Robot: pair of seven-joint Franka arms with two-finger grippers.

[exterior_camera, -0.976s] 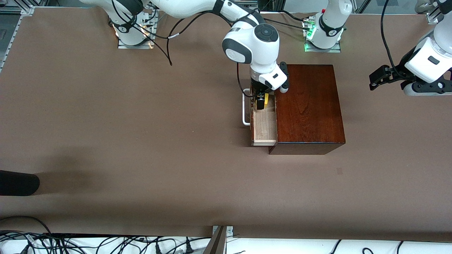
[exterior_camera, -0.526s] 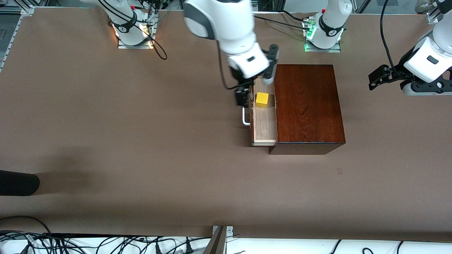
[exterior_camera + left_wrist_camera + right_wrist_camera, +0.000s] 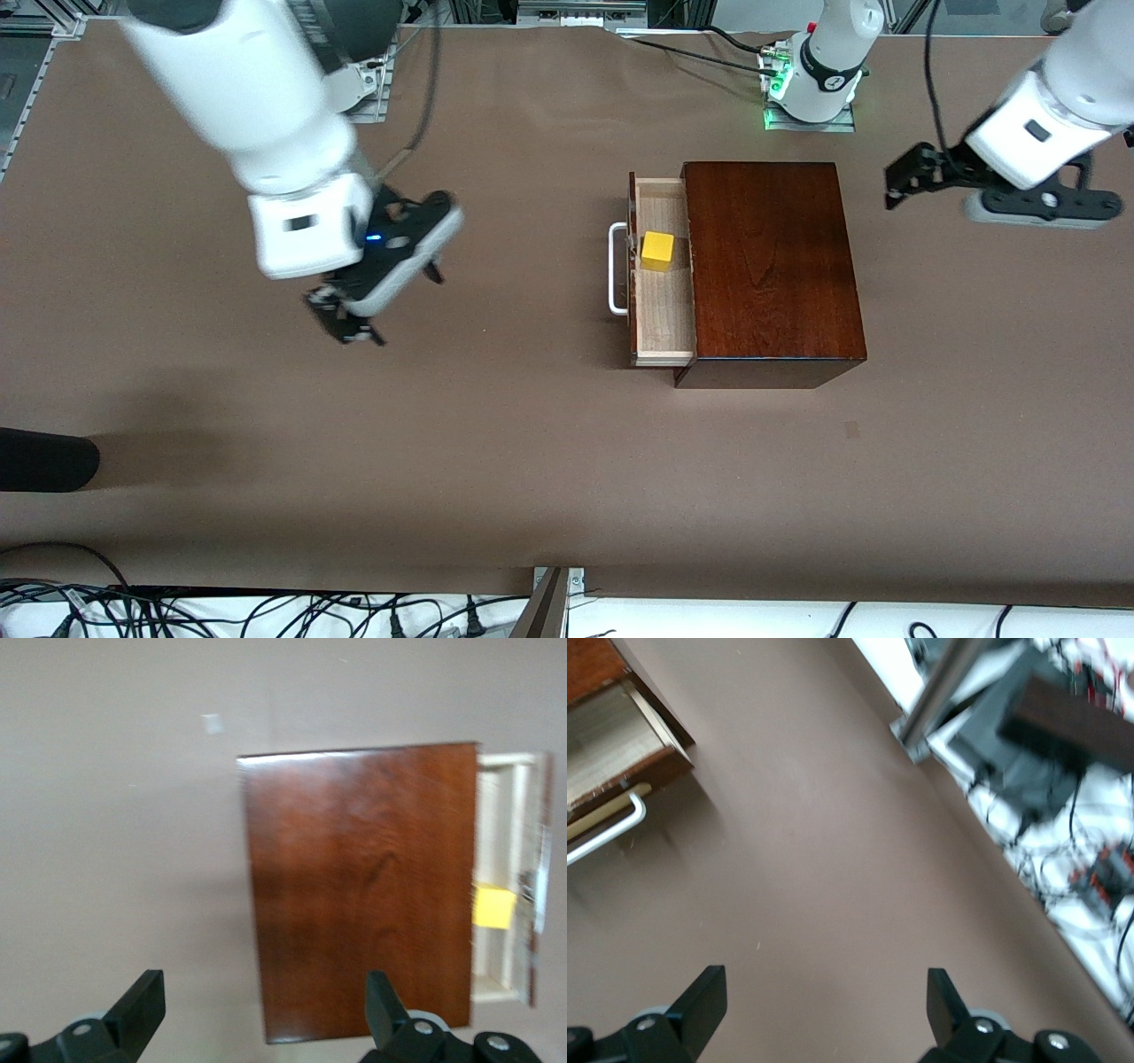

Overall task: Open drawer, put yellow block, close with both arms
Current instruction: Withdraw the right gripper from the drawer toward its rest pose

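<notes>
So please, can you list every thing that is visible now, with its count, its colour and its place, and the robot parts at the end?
wooden box: one, glossy mahogany, on the table toward the left arm's end.
drawer: one, pale wood tray with dark front, pulled open from the box toward the right arm's end.
bar handle: one, white, on the drawer front.
yellow block: one, bright yellow, lying in the drawer.
table: one, brown.
dark object: one, black, at the table's edge, right arm's end.
right gripper: one, black, open, over bare table.
left gripper: one, black, open, raised beside the box.
</notes>
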